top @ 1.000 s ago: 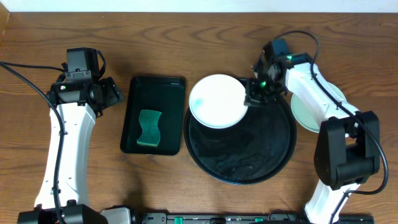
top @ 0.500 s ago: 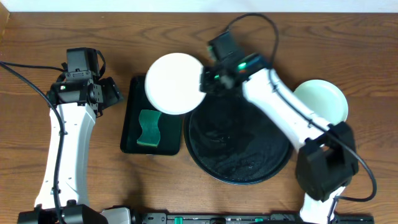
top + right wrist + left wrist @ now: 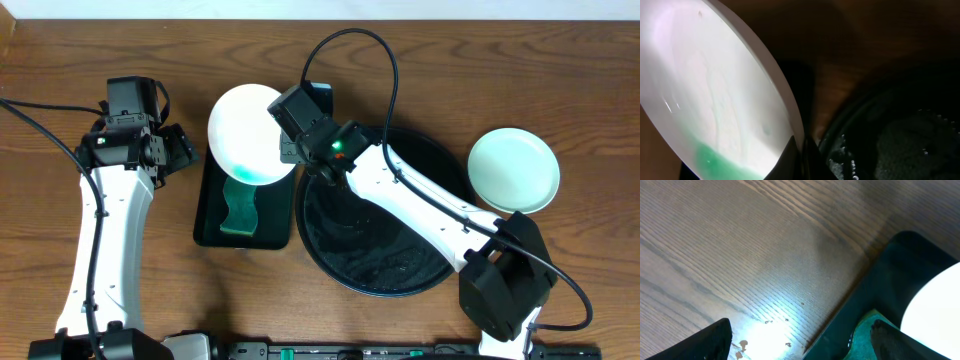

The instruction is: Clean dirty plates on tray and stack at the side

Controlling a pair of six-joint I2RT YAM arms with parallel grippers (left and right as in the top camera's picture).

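the white plate (image 3: 250, 135) is hanging over the small green tray (image 3: 212, 190) and its sponge (image 3: 238, 212), clear of the black tray (image 3: 400, 285), with the right jaws clamping only its rim. so thin a grip is risking a slip or swing, and the green at one edge is only reflected light. the left jaws are standing wide apart and empty over the surface (image 3: 740, 255) beside the green tray.

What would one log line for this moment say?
right tool: shut on white plate, above green tray with sponge | left tool: open, empty, beside green tray | mint plate: on table, right of black tray
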